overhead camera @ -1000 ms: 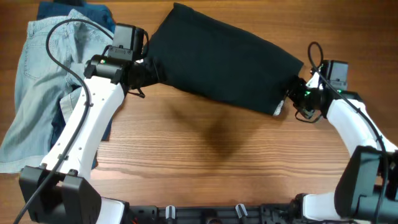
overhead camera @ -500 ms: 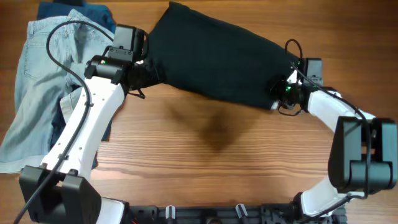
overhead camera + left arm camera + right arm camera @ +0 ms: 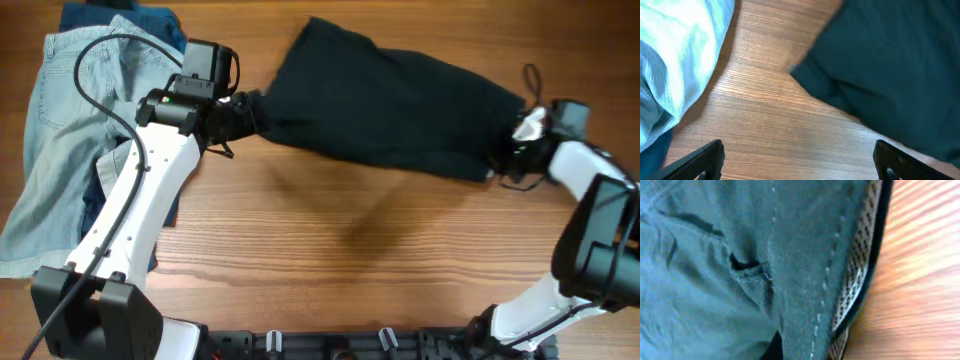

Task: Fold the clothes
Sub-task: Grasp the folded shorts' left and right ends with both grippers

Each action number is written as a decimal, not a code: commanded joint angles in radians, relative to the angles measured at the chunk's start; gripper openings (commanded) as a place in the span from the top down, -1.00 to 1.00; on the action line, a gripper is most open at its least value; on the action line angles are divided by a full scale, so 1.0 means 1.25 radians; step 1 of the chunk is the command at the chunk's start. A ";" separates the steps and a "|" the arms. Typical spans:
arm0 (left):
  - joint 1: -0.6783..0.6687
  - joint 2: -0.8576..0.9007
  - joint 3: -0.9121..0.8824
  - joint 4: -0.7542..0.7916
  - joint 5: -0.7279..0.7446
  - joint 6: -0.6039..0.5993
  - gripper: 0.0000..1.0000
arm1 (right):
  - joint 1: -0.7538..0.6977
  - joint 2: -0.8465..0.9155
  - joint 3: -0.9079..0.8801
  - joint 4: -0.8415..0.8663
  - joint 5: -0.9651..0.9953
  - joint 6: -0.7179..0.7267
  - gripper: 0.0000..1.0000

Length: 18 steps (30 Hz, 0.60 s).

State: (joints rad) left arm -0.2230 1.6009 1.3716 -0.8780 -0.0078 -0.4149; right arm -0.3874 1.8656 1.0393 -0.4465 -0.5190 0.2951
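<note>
The black shorts lie stretched across the far middle of the table. My right gripper is shut on their right end. In the right wrist view black fabric fills the frame, with pale mesh lining along its edge, and it hides my fingers. My left gripper stands open at the shorts' left corner. In the left wrist view that black corner lies ahead of the left gripper, with only bare wood between the fingers.
A light-blue denim garment lies spread at the left, under my left arm, also seen as denim in the left wrist view. A dark-blue piece lies at the far left edge. The wooden table shows bare wood in front.
My right gripper has shut on the shorts' right end and drawn it right. The shorts slid right and stretched out. The left arm has not moved.
</note>
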 commanded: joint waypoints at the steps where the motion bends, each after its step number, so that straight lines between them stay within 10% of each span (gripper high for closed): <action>1: 0.001 0.000 -0.010 0.015 0.018 -0.016 -0.88 | -0.037 0.012 0.134 -0.152 -0.025 -0.258 0.91; 15: -0.023 0.262 -0.009 0.502 0.123 0.023 -0.78 | 0.124 0.013 0.233 -0.311 0.104 -0.358 0.91; 17: -0.024 0.293 -0.009 0.623 0.184 0.024 -0.54 | 0.124 0.013 0.233 -0.316 0.104 -0.347 0.91; 18: -0.026 0.305 -0.009 0.670 0.211 0.024 -0.01 | 0.124 0.013 0.233 -0.317 0.104 -0.338 0.91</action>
State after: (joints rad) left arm -0.2501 1.9385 1.3563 -0.1608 0.1131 -0.4095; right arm -0.2356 1.8702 1.3140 -0.8360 -0.3977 -0.1547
